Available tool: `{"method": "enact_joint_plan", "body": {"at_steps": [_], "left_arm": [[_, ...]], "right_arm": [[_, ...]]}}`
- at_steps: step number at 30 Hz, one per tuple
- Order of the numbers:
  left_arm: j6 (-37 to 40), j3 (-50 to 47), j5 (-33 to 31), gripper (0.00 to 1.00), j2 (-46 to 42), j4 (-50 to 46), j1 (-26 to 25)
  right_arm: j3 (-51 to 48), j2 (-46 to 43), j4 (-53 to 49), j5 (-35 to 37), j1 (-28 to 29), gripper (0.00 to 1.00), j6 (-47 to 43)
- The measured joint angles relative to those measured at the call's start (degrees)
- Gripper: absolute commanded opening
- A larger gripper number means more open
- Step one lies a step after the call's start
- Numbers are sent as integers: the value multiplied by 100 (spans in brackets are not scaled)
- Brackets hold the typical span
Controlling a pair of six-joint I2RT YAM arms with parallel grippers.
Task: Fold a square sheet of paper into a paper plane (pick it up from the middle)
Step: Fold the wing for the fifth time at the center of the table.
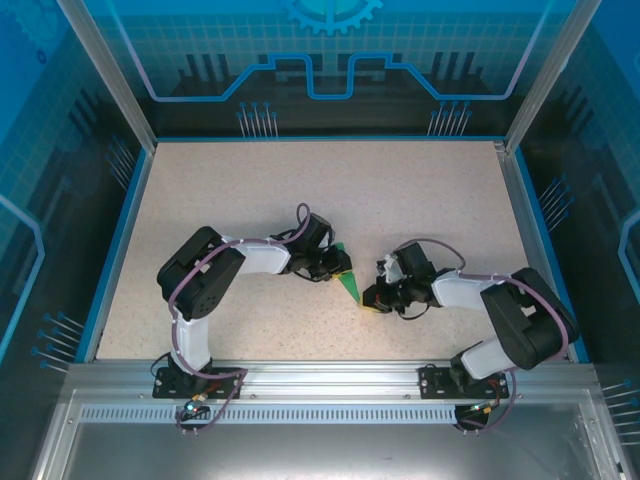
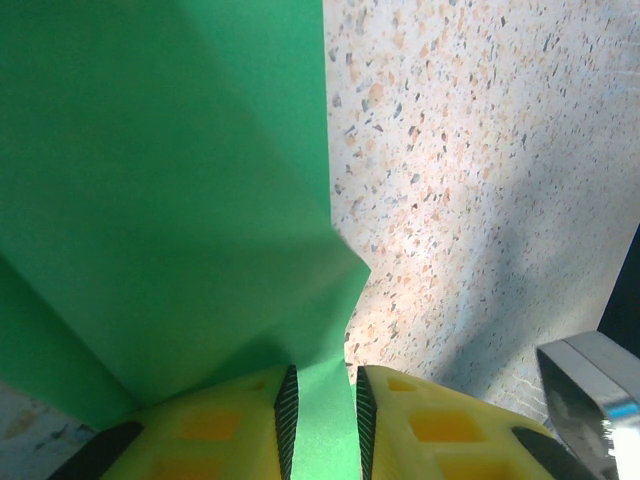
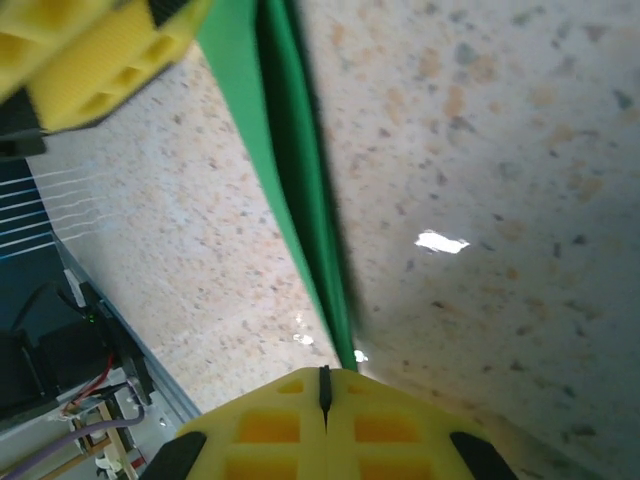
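While the folded green paper [image 1: 346,283] is stretching between them in the middle of the worktop [image 1: 300,190], the left gripper [image 2: 322,405], partly open, is waiting at its broad end and the right gripper [image 3: 323,385], fully closed, is resting at its tip; even, gentle pressure is looking advisable.

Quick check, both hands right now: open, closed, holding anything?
Left hand: partly open, not gripping the green paper, whose edge sits between its pads.
Right hand: fully closed, holding nothing, at the green paper's narrow tip.

Matt green paper [image 2: 170,200], sharply creased. Speckled tabletop [image 2: 480,150], smooth with faint sheen. Left gripper [image 2: 322,430]: yellow plastic fingers [image 2: 440,430], ribbed black pads [image 2: 287,420].
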Motion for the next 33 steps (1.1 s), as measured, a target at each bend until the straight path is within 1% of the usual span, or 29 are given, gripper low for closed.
{"method": "enact_joint_plan", "body": {"at_steps": [5,11,16,19,20,25,33], "left_arm": [[0,0,4,28,0,0,0],[0,0,7,28,0,2,0],[0,0,7,28,0,2,0],[2,0,11,30,0,11,0],[4,0,22,31,-2,13,0],[37,85,28,36,-15,-114,-9],[157,81,4,37,-393,-306,-9]], "right_arm": [[420,76,164,-35,0,6,201],[903,850,555,-157,0,9,393],[973,1384,564,-55,2,7,415],[973,1432,535,-15,-11,0,367],[973,1434,531,-11,-11,0,341],[883,1432,678,-24,-22,0,337],[872,1429,697,-24,-22,0,334]]}}
